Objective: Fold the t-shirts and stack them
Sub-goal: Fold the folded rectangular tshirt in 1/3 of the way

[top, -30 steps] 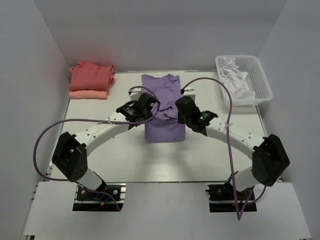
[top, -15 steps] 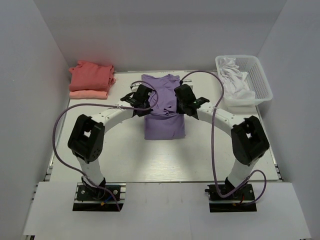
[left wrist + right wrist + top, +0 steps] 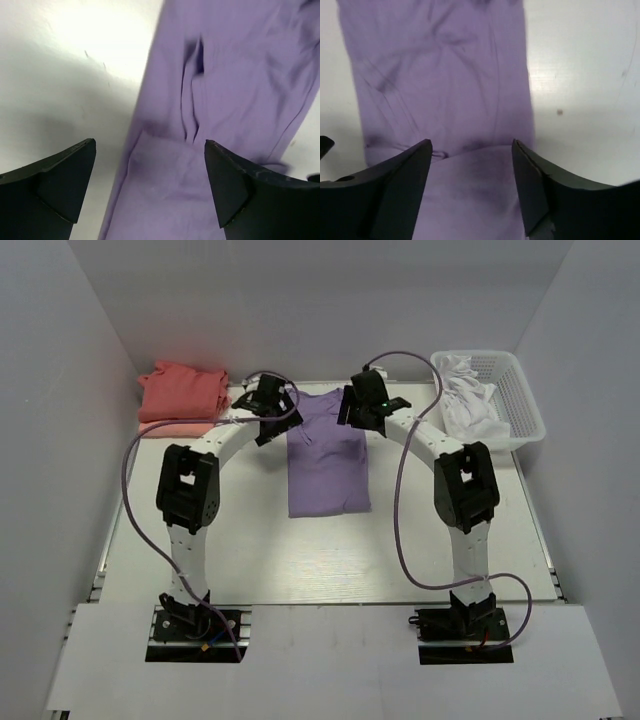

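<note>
At desk [image 3: 250, 560] centre, the lavender t-shirt [image 3: 328, 465] was seen strip-folded beneath both arms' spread jaws at 12 o'clock; cross-folding and stacking on the 10 o'clock coral pile [image 3: 180, 392] were judged outstanding.

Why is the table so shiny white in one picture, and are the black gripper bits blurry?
Left wrist view: light glares off the table, washing it out, and the left gripper fingers look soft-edged close up. Right wrist view: some glare too, purple shirt creases clear. Top view: sharp, faint shadows.
</note>
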Available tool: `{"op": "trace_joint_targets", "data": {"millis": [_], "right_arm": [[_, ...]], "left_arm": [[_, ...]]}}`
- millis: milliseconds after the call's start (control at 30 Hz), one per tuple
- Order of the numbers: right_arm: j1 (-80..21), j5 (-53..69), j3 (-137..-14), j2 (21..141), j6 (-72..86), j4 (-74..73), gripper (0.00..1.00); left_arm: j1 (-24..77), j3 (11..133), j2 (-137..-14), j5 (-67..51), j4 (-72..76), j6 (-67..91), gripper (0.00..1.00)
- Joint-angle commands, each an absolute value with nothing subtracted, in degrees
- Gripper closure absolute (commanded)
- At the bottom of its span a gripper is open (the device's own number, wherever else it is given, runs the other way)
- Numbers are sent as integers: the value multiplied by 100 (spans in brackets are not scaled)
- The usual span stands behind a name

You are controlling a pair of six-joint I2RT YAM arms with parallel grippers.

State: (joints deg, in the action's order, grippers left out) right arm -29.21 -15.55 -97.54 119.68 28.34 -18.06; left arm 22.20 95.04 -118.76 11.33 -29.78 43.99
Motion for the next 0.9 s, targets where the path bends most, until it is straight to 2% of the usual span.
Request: {"op": "trace_joint_targets", "data": {"millis": [0,100,133,267,300,433,600,733,867], "right_arm": [[-2681,-1135,-10476,11936,2804,-2003,27],[-2575,-722,-10030,11524,2672,-1891,21],[-2575,-564,-9863,11322,2576,-1785,16],[-2575,-115,-8477,10480,2338,-1460,13],[-2584,-79,-8038,10346,2329,-1415,10],[-2558,220,-6664,9530,2329,-1345,10],[-2540,535,-5171,8345,2347,-950,10],[-2523,984,-4352,7946,2031,-590,10],[-2479,1327,-4140,8146,1899,-317,10]], "left_arm": [[1969,10229,-11725,1195,-3347,4456,0],[1890,10433,-11638,941,-3498,4307,0],[1890,10232,-11550,940,-3498,4307,0],[2029,9231,-10874,510,-3235,3973,0],[2030,9002,-10715,423,-3234,3868,0],[2144,7351,-9933,-570,-2657,3604,0],[2294,5892,-9160,-782,-2356,3604,0],[2513,5327,-9018,-1107,-2101,3437,0],[2724,4958,-9018,-1116,-1803,3384,3]]}}
